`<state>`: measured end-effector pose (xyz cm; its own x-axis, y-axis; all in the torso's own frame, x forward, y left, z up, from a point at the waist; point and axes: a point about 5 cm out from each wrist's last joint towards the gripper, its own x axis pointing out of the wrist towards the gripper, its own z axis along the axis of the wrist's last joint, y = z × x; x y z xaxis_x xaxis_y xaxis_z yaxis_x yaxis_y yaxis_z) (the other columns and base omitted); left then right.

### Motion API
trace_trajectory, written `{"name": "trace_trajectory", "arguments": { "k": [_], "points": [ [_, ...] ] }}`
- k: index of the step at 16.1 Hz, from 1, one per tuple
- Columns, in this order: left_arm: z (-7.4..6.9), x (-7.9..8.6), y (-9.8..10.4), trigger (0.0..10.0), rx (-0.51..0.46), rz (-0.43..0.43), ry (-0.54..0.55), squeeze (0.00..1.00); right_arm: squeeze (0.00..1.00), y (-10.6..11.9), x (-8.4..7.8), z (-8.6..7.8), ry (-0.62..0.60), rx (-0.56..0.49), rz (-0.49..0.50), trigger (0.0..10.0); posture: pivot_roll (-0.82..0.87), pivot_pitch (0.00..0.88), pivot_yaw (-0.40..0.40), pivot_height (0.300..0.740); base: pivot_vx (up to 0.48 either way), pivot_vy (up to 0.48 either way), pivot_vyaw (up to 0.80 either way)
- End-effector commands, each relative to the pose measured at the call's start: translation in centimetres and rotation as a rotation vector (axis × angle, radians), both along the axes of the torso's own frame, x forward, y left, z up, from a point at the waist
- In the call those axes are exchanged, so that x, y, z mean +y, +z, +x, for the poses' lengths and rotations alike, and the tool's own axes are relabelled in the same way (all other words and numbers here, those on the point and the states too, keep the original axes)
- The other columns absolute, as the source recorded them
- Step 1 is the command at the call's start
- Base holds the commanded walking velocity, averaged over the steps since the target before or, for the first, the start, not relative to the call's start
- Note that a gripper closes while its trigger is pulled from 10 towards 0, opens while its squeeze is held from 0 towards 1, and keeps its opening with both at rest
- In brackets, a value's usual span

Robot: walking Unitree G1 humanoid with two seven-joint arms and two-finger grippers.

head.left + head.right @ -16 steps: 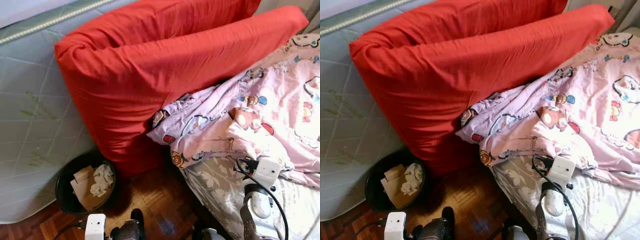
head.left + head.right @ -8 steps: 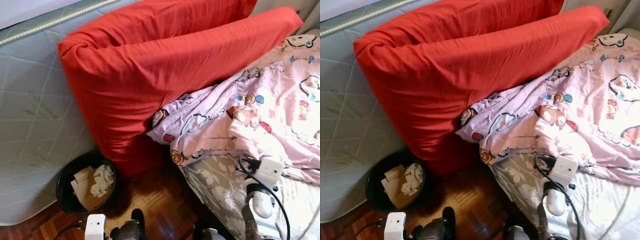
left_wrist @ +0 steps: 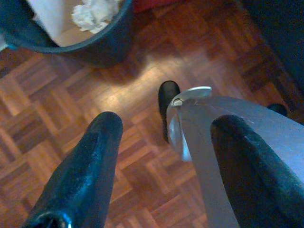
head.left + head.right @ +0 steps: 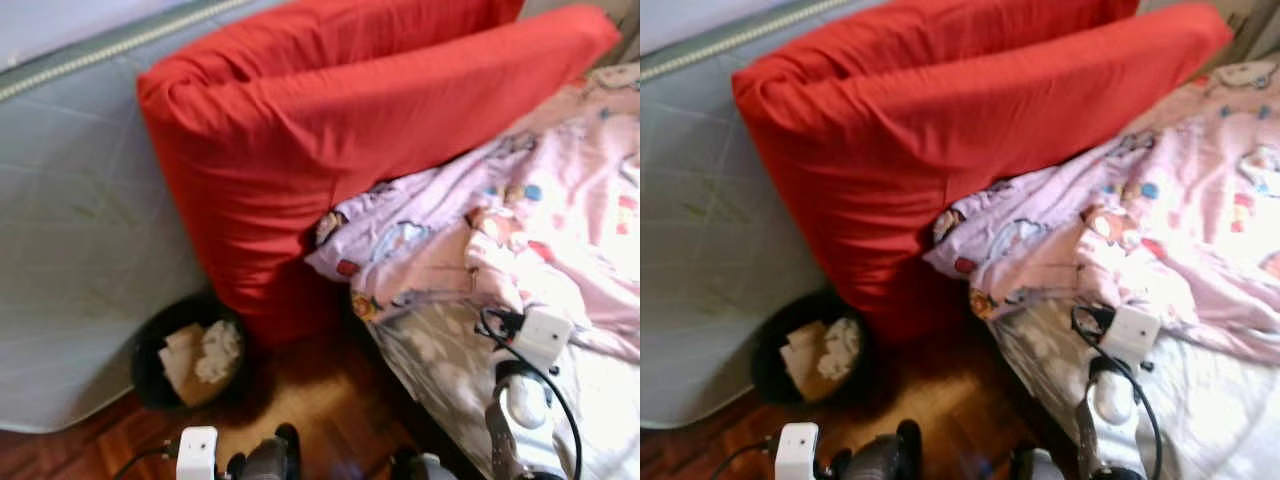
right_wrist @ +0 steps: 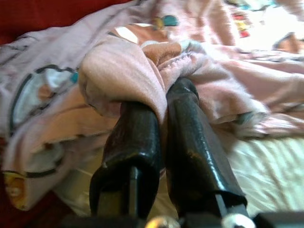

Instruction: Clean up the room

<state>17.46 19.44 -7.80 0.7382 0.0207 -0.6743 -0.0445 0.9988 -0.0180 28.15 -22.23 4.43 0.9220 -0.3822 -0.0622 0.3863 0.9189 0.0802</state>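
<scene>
A pink cartoon-print blanket [image 4: 520, 220] lies rumpled across the bed. My right gripper [image 5: 164, 102] is shut on a fold of this blanket [image 5: 118, 71] near its lower edge, with fabric pinched between the two fingers. My right arm [image 4: 530, 340] reaches over the bed's near corner. My left gripper [image 3: 166, 123] hangs open above the wooden floor, holding nothing. A black waste bin [image 4: 150, 370] with crumpled paper and cardboard stands on the floor to the left, and its wall [image 3: 104, 47] also appears in the left wrist view.
Big red bedding [image 4: 330, 130] leans against an upright grey mattress [image 4: 80, 220] and rests on the blanket's far edge. A grey flowered sheet [image 4: 450, 370] covers the bed. Parquet floor [image 4: 320, 400] lies between the bin and the bed.
The whole picture has shifted slightly right and gone blurred, so the camera has moved. My right gripper stays at the blanket's lower edge. The left arm still hangs.
</scene>
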Motion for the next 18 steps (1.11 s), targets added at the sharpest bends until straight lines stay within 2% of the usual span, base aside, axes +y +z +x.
{"name": "trace_trajectory", "arguments": {
  "k": [1, 12, 18],
  "points": [
    [-2.0, 0.2, -1.0, 10.0, 0.088, -0.007, 0.012, 0.00, 0.00, -0.2, -0.1, -0.5, -0.012, -0.009, 0.013, 10.0, 0.08, 0.250, 0.038, 0.740, -0.296, 0.000, 0.00],
    [-2.1, 0.0, -1.1, 10.0, 0.089, -0.010, 0.009, 0.00, 0.00, 0.6, 0.0, -0.1, -0.003, -0.046, 0.005, 10.0, 0.08, 0.248, 0.036, 0.740, -0.298, 0.000, 0.00],
    [-2.1, 0.1, -1.1, 10.0, 0.092, -0.005, 0.000, 0.00, 0.00, 3.3, -0.5, 0.9, 0.005, -0.144, -0.041, 10.0, 0.07, 0.240, 0.039, 0.740, -0.249, 0.000, 0.00]
  ]
}}
